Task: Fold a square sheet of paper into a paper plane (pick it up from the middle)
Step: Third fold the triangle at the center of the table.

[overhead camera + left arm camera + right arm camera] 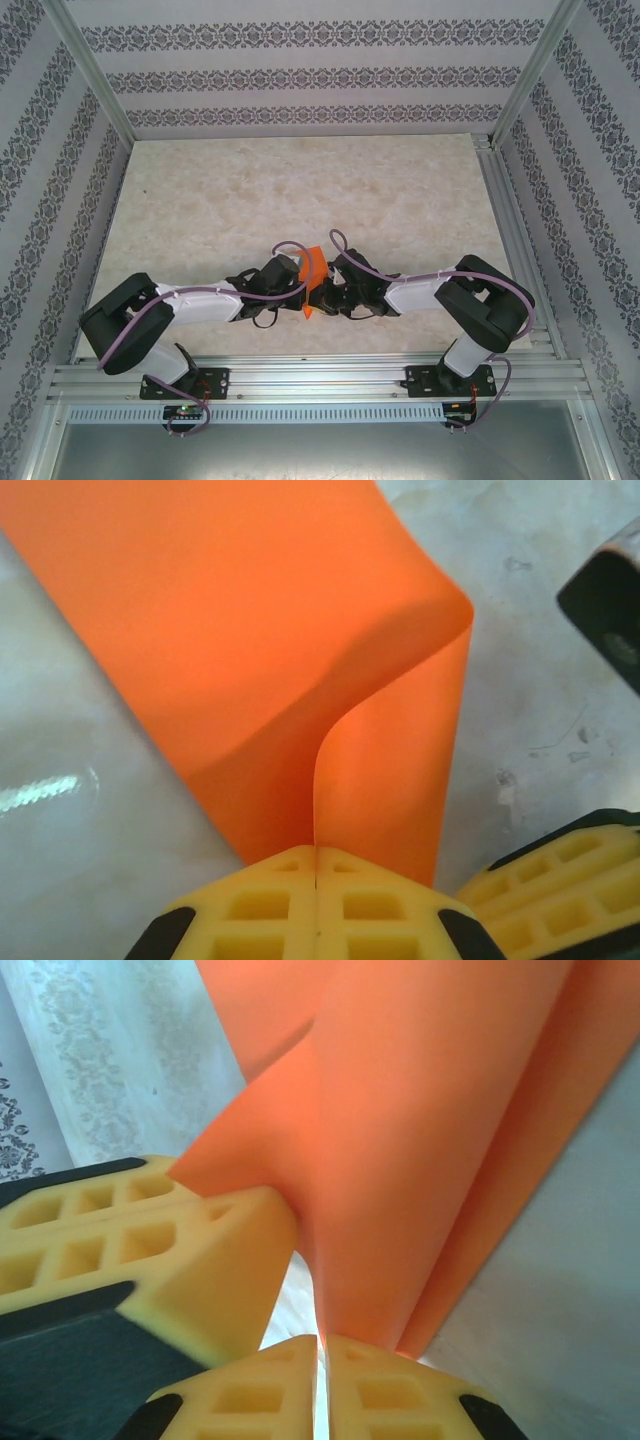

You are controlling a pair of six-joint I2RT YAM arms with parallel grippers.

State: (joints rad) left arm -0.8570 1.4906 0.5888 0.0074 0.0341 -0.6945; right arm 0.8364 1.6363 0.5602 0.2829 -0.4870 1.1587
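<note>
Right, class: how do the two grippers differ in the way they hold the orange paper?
The left gripper reaches in from the left, the right gripper from the right. Above the left gripper the paper curls over softly; above the right gripper it rises in flatter, creased panels. The left one is pinched shut on the paper; the right one is opening.

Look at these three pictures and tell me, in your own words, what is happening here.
Two robot arms meet over the near middle of the table, both working on one orange sheet of paper. The left gripper is shut on the sheet, and the right gripper is opening close by. Between them the paper curls over on itself in a soft bend rather than a sharp crease. It looks partly folded, and no finished plane shape shows yet.
</note>
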